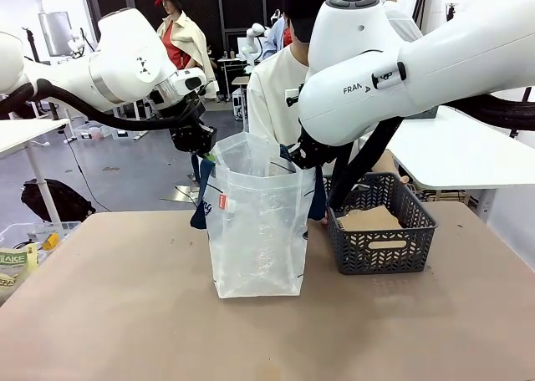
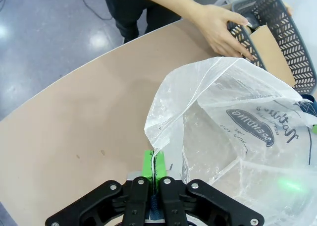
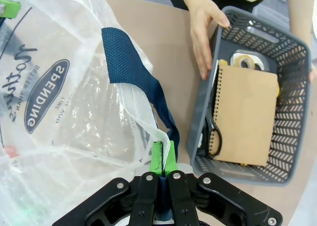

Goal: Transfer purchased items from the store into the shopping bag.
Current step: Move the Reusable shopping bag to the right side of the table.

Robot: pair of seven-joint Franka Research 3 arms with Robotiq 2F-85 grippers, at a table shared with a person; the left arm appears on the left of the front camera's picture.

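Shopping bag (image 1: 255, 231) stands upright on the bench (image 1: 125, 314) at the middle of the front view, its mouth pulled wide. The left claw (image 2: 154, 162) is clenched on the crinkly plastic rim at the bag's upper left. The right claw (image 3: 164, 159) is clenched on the opposite rim, just where the navy strap (image 3: 124, 57) joins it. The left claw also pinches a strap.

Just right of the bag sits the dark grey basket (image 1: 380, 251), holding a brown spiral notebook (image 3: 245, 117), black scissors (image 3: 215, 134) and what looks like a tape roll (image 3: 245, 61). The person's hand (image 3: 205, 32) rests on the basket's left wall.

I judge this to be the holding-open step, with nothing clearly inside the shopping bag yet. Next, both claws should keep the rim taut and level, well apart, so that the notebook can drop in without snagging the plastic or tipping the bag.
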